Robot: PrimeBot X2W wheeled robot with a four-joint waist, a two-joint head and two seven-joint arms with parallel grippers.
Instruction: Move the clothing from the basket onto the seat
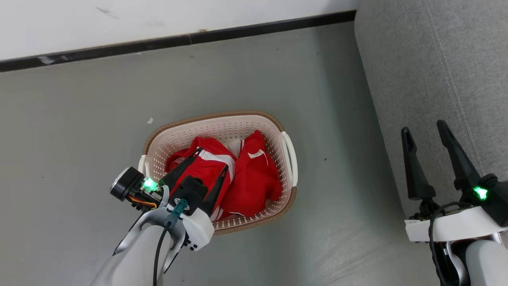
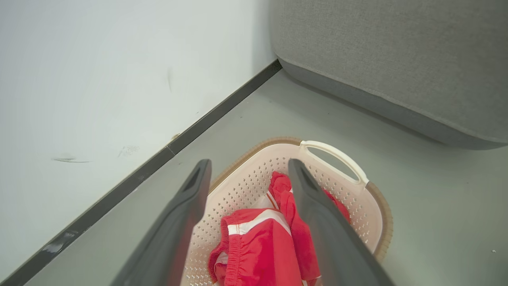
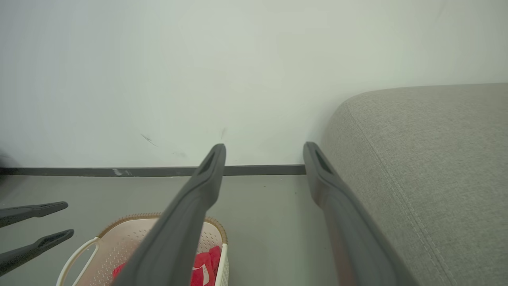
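Observation:
Two red garments with white stripes [image 1: 246, 178] lie bunched in the cream basket [image 1: 222, 127] on the floor. My left gripper [image 1: 212, 158] hangs over the basket's near-left side, open, its fingers spread above the left garment [image 2: 258, 242] and holding nothing. The basket's white handle [image 2: 337, 157] faces the grey seat [image 1: 432, 79], which fills the right side. My right gripper [image 1: 424, 129] is open over the seat's left edge, empty. In the right wrist view the seat [image 3: 428, 167] lies to the right and the basket [image 3: 107, 246] at lower left.
A white wall with a dark baseboard [image 1: 178, 39] runs behind the basket. Grey floor [image 1: 79, 119] lies open around the basket and between it and the seat. The left gripper's fingers [image 3: 35, 208] show at the left edge of the right wrist view.

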